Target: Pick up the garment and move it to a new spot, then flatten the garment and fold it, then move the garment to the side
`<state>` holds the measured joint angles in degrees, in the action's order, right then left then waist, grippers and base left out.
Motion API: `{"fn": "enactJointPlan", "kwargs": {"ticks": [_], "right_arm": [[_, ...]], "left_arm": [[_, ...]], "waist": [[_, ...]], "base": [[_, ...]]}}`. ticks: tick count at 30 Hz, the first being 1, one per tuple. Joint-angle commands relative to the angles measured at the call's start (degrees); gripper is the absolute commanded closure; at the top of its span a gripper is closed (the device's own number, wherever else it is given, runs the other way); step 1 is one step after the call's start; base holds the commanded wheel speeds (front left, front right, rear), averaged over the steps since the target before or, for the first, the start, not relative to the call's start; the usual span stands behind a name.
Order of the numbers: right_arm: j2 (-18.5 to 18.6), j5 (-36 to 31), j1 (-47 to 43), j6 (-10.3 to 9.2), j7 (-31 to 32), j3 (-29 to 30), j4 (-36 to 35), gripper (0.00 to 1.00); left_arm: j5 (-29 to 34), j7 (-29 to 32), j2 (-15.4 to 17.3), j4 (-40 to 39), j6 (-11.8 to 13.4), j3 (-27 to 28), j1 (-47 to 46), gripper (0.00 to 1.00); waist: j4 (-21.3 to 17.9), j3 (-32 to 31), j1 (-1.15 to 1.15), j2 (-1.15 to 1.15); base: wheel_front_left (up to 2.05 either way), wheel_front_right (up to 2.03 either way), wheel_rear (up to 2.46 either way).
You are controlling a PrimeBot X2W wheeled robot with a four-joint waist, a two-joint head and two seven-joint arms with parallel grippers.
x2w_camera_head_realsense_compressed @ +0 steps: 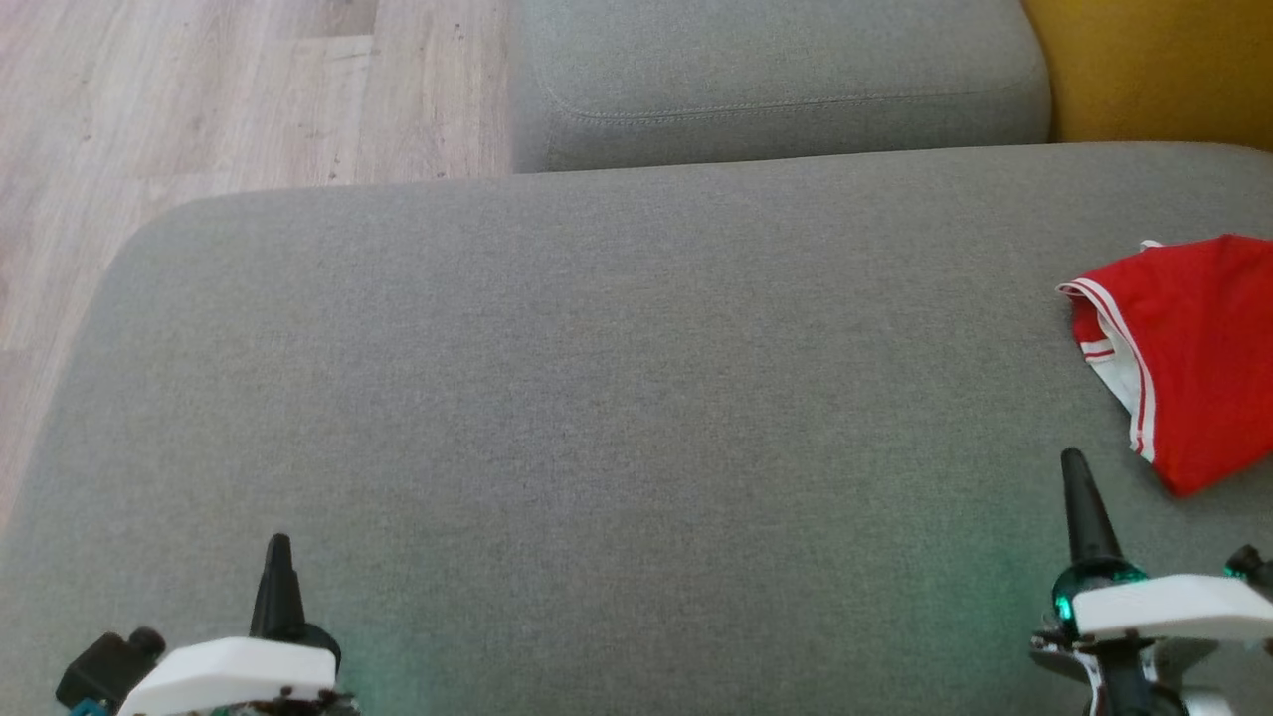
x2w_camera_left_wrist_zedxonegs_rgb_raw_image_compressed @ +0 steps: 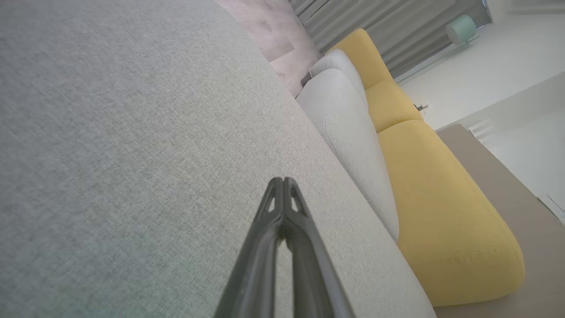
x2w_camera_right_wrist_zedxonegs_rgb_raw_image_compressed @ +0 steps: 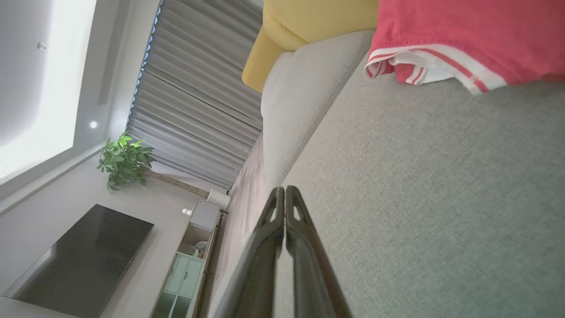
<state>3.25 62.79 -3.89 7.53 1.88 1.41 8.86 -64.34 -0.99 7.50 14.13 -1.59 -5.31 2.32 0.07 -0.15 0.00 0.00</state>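
Red garment (x2w_camera_head_realsense_compressed: pixel 1203 348) on grey sofa (x2w_camera_head_realsense_compressed: pixel 597 398)

A wide grey sofa seat (x2w_camera_head_realsense_compressed: pixel 597 398) stretches out in front of the yellow cushion (x2w_camera_head_realsense_compressed: pixel 1154 70). A red garment (x2w_camera_head_realsense_compressed: pixel 1193 348) with white-striped trim lies rumpled directly on it, near that cushion's end.

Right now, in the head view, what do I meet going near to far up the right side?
The right gripper, long dark fingers shut → red fabric garment with white striped trim, on the grey fabric sofa seat → yellow upholstered cushion.
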Motion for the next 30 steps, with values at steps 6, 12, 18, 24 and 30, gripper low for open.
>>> {"fn": "enactJointPlan", "kwargs": {"ticks": [6,12,18,24,30], "right_arm": [[1.3,4.7,3.9,-0.03,0.5,0.0,-0.8,1.0],[1.3,8.5,4.8,-0.03,0.8,0.4,0.0,1.0],[1.3,12.4,5.6,-0.03,1.1,0.8,0.9,1.0],[1.3,16.2,6.5,-0.03,1.4,1.2,1.7,1.0],[1.3,19.9,7.3,-0.04,1.8,1.6,2.5,1.0]], "left_arm": [[-4.2,1.1,-0.5,-1.4,-1.2,3.1,-4.2,1.0],[-7.7,1.9,-1.0,-1.2,-1.9,4.2,-4.8,1.0],[-11.1,2.7,-1.5,-1.0,-2.5,5.4,-5.4,1.0],[-14.6,3.6,-2.0,-0.8,-3.2,6.5,-6.0,1.0],[-18.1,4.4,-2.5,-0.7,-3.9,7.7,-6.6,1.0]], "waist": [[0.0,0.0,0.0,0.0],[0.0,0.1,0.0,0.0],[0.0,0.1,0.0,0.0],[0.0,0.2,0.0,0.0],[0.0,0.2,0.0,0.0]], "base": [[0.0,0.0,0.0],[0.0,0.0,0.0],[0.0,0.0,0.0],[0.0,0.0,0.0],[0.0,0.0,0.0]]}}
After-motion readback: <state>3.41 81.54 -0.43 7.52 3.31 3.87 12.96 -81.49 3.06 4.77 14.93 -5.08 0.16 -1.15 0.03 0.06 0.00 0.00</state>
